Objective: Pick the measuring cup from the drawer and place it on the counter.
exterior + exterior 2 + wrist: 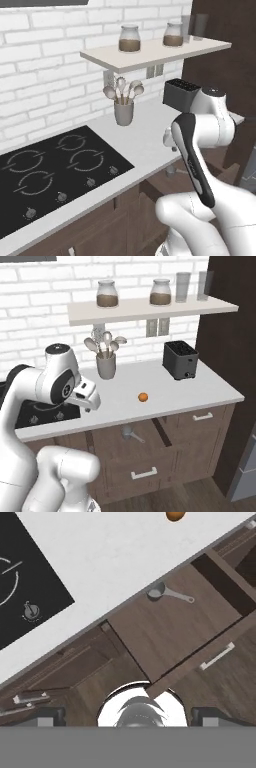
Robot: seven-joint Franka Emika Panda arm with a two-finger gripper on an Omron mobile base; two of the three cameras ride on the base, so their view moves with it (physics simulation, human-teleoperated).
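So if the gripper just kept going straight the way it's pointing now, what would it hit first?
Probably the bare floor of the open drawer. The gripper looks down into it, and the measuring cup lies off that line, near the counter edge. Depth is unclear.

The back wall (40,311) is of white bricks. A pale shelf (150,310) on it carries two jars and two glasses. To the right stands a tall dark brown cabinet (230,356). The floor (190,498) is of dark wood. The light is even.
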